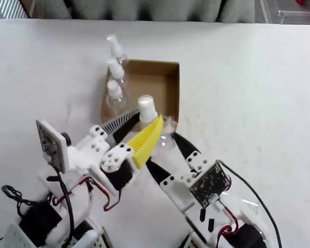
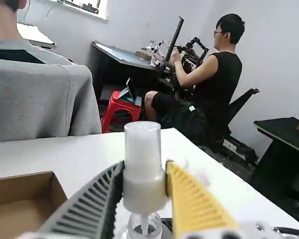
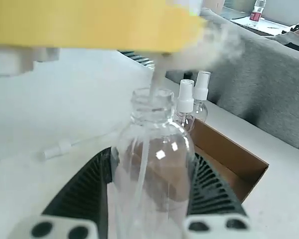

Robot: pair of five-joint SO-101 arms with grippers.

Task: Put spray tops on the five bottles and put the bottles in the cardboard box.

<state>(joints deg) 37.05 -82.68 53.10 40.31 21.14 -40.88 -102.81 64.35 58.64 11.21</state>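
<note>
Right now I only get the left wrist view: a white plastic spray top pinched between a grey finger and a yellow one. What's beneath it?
Observer: A clear plastic bottle, held between the right gripper's black fingers.
Operator: Screwed on yet?
Observer: Not seated; the white spray top has its thin tube hanging inside the bottle through the open neck.
Operator: Any finished ones?
Observer: In a row along one wall of the brown cardboard box stand three capped bottles.
</note>
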